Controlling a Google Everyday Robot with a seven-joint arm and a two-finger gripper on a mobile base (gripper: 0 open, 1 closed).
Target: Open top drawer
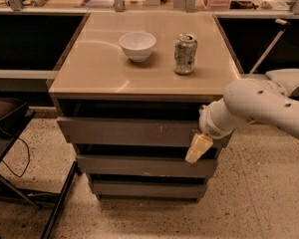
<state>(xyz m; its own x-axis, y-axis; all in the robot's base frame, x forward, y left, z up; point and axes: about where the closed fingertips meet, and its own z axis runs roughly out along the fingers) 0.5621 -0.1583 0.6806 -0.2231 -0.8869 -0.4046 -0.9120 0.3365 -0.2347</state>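
The top drawer (134, 131) is the widest grey front panel, just under the tan tabletop, with small pale scratch marks near its middle. A dark gap shows above it. Two narrower grey drawer fronts (144, 166) sit below it. My gripper (199, 147), pale yellow at the tip, hangs from the white arm (254, 106) at the right end of the top drawer's front, over its lower edge. Whether it touches the panel cannot be told.
A white bowl (137, 45) and a drinks can (185, 54) stand on the cabinet's tabletop (99, 73). Black chair legs and a cable (20, 168) are on the floor at the left. Dark counters flank the cabinet behind. Speckled floor lies at the right.
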